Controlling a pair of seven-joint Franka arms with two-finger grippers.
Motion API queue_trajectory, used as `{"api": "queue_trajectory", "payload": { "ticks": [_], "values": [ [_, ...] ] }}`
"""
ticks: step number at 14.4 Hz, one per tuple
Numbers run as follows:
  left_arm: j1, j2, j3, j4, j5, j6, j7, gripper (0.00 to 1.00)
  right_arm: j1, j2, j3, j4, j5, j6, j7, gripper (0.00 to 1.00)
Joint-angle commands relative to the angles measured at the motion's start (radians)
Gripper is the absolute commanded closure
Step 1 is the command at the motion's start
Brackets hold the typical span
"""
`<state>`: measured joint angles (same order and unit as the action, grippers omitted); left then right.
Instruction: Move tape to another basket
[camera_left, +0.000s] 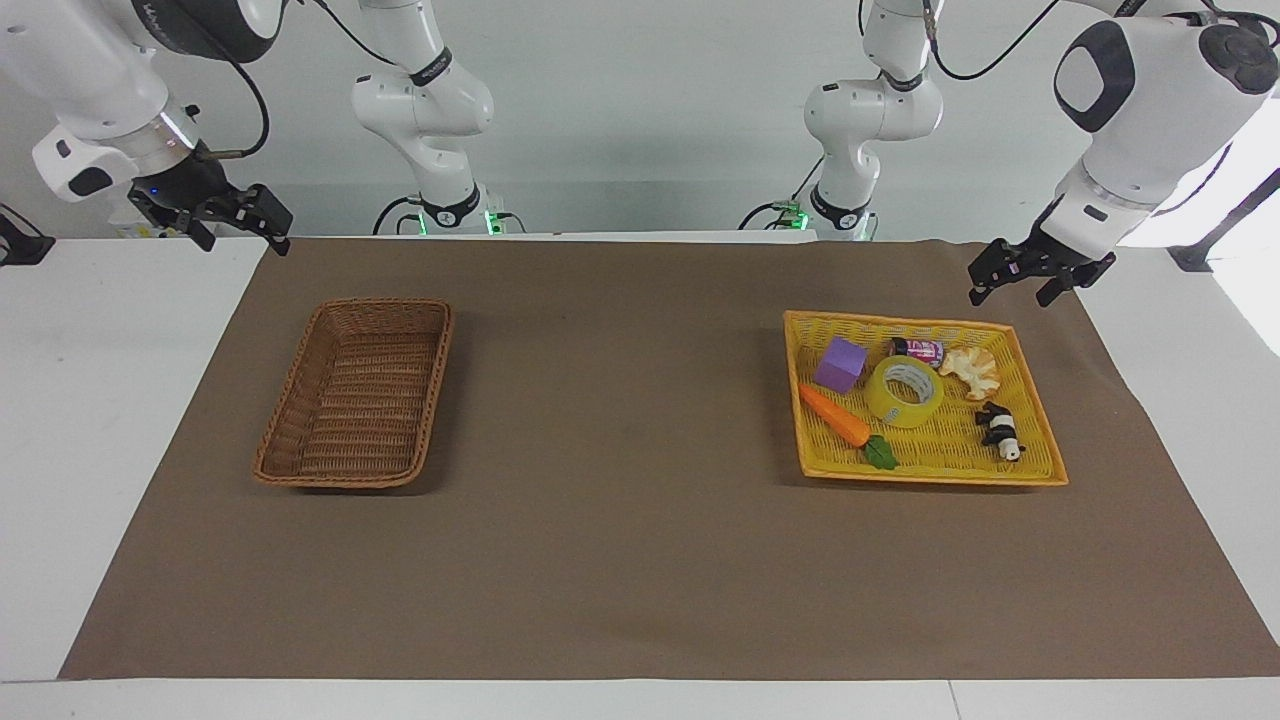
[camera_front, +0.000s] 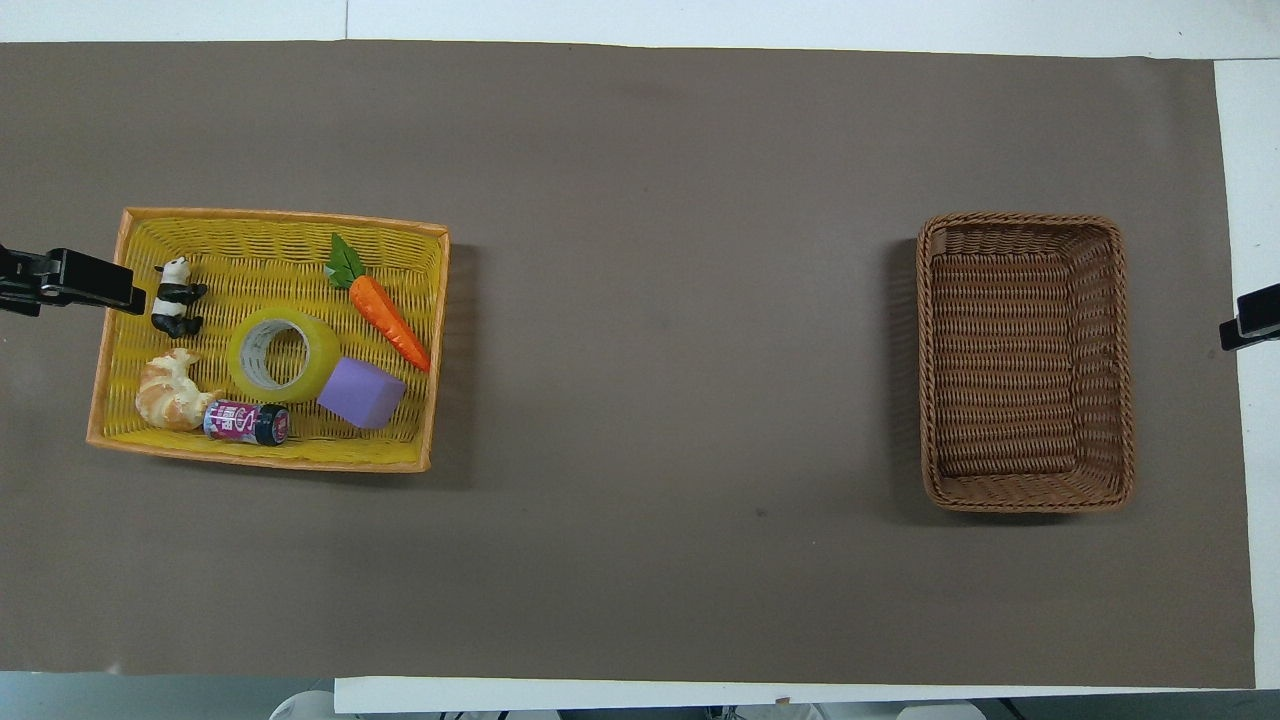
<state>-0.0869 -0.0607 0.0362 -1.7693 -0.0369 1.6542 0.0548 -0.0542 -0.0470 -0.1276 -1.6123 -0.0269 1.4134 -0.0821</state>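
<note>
The tape (camera_left: 905, 412) is a yellow roll lying flat in the middle of the yellow-orange basket (camera_left: 930, 478) at the left arm's end of the table. It also shows in the overhead view (camera_front: 322, 350). The brown wicker basket (camera_left: 290, 420) stands empty at the right arm's end and shows from above too (camera_front: 1125, 360). My left gripper (camera_left: 1010, 298) hangs open and empty in the air over the mat beside the yellow-orange basket's outer corner (camera_front: 100, 290). My right gripper (camera_left: 246, 246) (camera_front: 1250, 320) is open and empty, raised over the mat's edge near the brown basket.
Around the tape in the yellow-orange basket (camera_front: 260, 460) lie a purple block (camera_front: 362, 392), a toy carrot (camera_front: 390, 320), a small can (camera_front: 246, 422), a croissant (camera_front: 170, 390) and a panda figure (camera_front: 176, 298). A brown mat (camera_left: 620, 450) covers the table.
</note>
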Motion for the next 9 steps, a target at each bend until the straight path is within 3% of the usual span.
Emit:
{"api": "queue_trajectory", "payload": {
  "ticks": [1,6,7,9],
  "values": [
    [-0.004,-0.010,0.010,-0.013,0.012,0.012,0.008,0.01,0.000,-0.017,-0.001,-0.014,-0.001,-0.001,-0.018,0.00],
    [0.002,-0.025,0.011,-0.038,0.012,-0.007,-0.016,0.01,0.000,-0.017,0.000,-0.014,-0.001,-0.001,-0.018,0.00],
    [0.024,-0.037,0.011,-0.068,0.012,0.010,-0.009,0.01,-0.001,-0.017,0.000,-0.014,-0.001,-0.001,-0.018,0.00],
    [0.021,-0.079,0.011,-0.204,0.012,0.167,-0.009,0.01,-0.001,-0.017,0.000,-0.014,-0.001,-0.001,-0.018,0.00]
  ]
}}
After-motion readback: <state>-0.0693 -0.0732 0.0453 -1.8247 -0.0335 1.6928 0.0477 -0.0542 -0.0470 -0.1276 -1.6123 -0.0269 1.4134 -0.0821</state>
